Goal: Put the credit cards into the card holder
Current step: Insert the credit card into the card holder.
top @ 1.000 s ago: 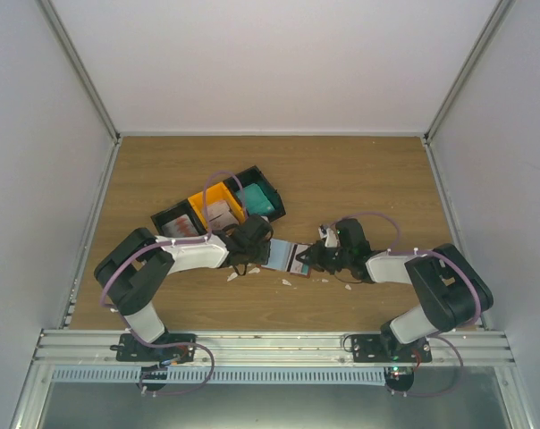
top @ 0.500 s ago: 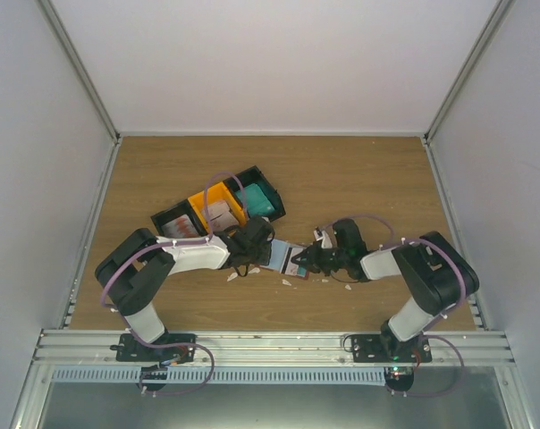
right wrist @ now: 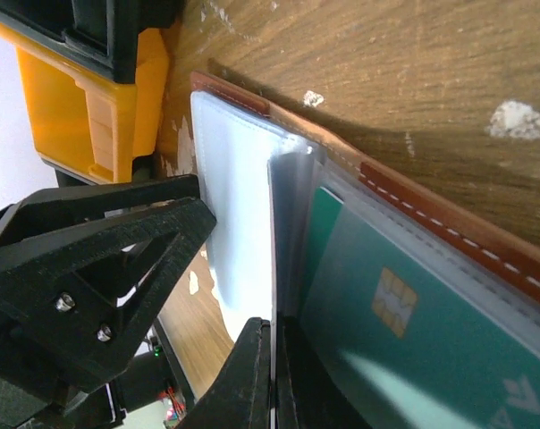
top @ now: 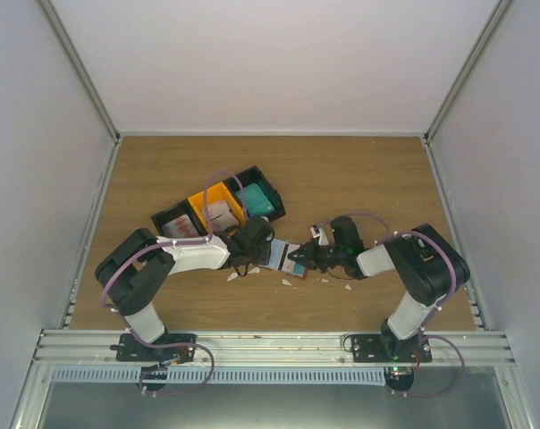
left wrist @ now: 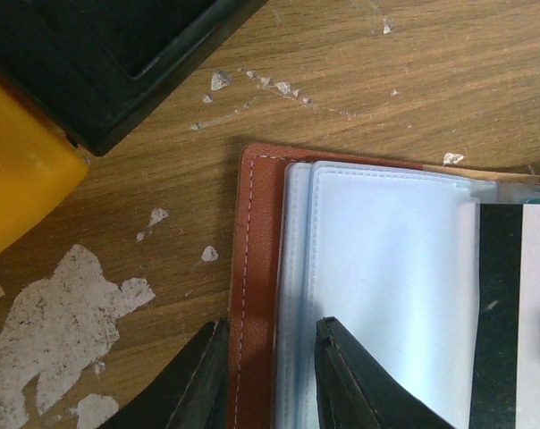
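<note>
Your left gripper [left wrist: 270,357], jaws narrow, is closing on the card holder [left wrist: 257,223] at its leather cover; your right gripper's [right wrist: 272,375] jaws pinch its clear sleeve [right wrist: 286,232].

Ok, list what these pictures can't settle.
- Cards in the card holder: right wrist view shows one teal card; overlapping sleeves hide any others.
- Left gripper: pinching the card holder or only straddling it? Its own fingers hide the contact in left wrist view.
- What lies in the bins: too small in top view.
</note>
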You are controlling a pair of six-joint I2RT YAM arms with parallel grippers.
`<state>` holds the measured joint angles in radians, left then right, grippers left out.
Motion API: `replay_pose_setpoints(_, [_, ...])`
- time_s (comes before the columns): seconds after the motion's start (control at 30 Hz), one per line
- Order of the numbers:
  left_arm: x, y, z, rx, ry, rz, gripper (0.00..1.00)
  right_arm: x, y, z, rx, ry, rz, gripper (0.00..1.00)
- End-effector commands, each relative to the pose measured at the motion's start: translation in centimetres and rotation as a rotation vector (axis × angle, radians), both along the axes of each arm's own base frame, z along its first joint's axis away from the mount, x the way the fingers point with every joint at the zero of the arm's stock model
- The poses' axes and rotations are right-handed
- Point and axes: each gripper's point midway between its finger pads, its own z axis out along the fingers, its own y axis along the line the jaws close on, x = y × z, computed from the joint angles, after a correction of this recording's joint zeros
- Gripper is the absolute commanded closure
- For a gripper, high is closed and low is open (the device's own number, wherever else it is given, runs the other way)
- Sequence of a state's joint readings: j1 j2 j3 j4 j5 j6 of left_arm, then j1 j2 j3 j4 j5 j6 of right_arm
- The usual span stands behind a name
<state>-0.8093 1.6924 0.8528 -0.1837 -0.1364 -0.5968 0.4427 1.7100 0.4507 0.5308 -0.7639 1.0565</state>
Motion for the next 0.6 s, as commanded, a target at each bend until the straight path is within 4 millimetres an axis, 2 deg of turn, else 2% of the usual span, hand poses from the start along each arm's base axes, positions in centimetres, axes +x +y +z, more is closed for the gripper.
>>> replay_pose_setpoints(0.0, [-1.9,1.2,-2.3,0.078,0.070,-0.010,0.72,1.4,-0.1,0.2,-0.003,-0.028,-0.036,1.00])
replay_pose_setpoints(0.33, [-2.3,0.6,-2.1,0.055,0.078,-0.031,0.72,0.7,0.4,-1.0,-0.001,0.008,-0.006,0.99])
replay_pose_setpoints(0.57, [-2.7,0.3,-2.3,0.054,0.087,-0.043,0.73,0.6,1.0,-1.1,0.025,0.009,-0.016,1.00])
